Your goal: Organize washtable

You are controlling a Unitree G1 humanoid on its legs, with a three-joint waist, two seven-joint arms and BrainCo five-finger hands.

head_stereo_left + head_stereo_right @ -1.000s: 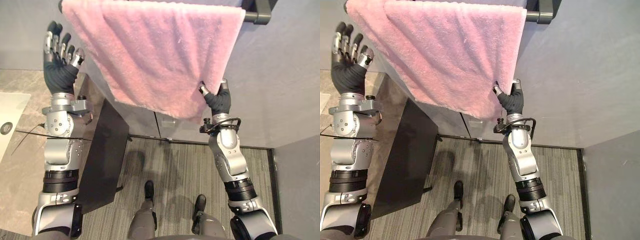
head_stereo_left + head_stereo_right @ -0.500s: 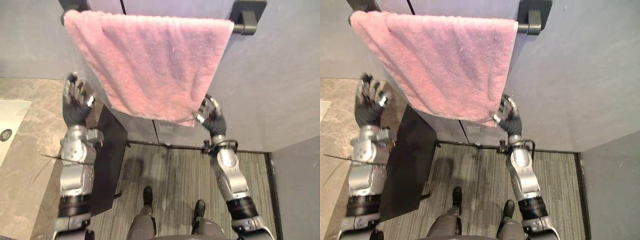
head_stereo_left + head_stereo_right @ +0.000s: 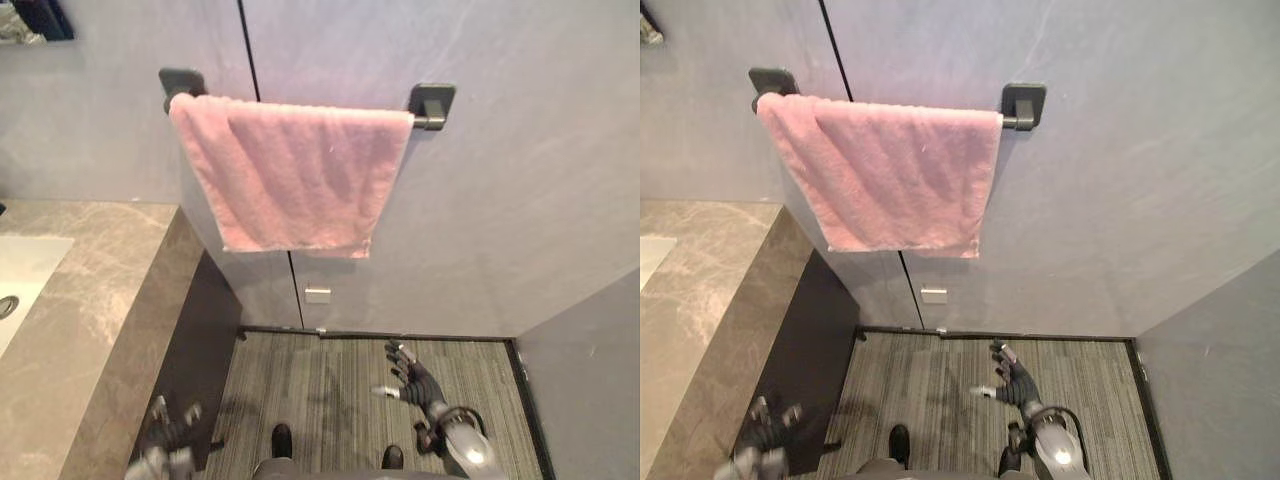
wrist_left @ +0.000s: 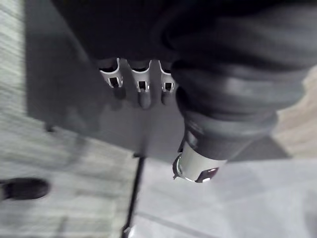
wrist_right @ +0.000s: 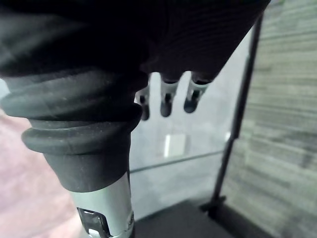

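A pink towel (image 3: 295, 180) hangs spread over a dark wall bar (image 3: 430, 103), its lower hem level and free. My right hand (image 3: 410, 375) is low over the striped floor, well below the towel, open with fingers spread and holding nothing. In the right wrist view its fingers (image 5: 166, 99) stretch out toward the wall. My left hand (image 3: 165, 422) is down beside the dark panel under the counter, open and empty. Straight fingers (image 4: 141, 87) show against that panel in the left wrist view.
A grey marbled counter (image 3: 90, 290) with a pale sink (image 3: 20, 280) runs along the left. A dark panel (image 3: 200, 340) drops from its edge to the floor. A small white plate (image 3: 318, 295) sits on the grey wall below the towel.
My right hand has let go of the towel's lower corner and opened. Both arms have dropped toward the floor. The view has pulled back, and the towel hangs straight.
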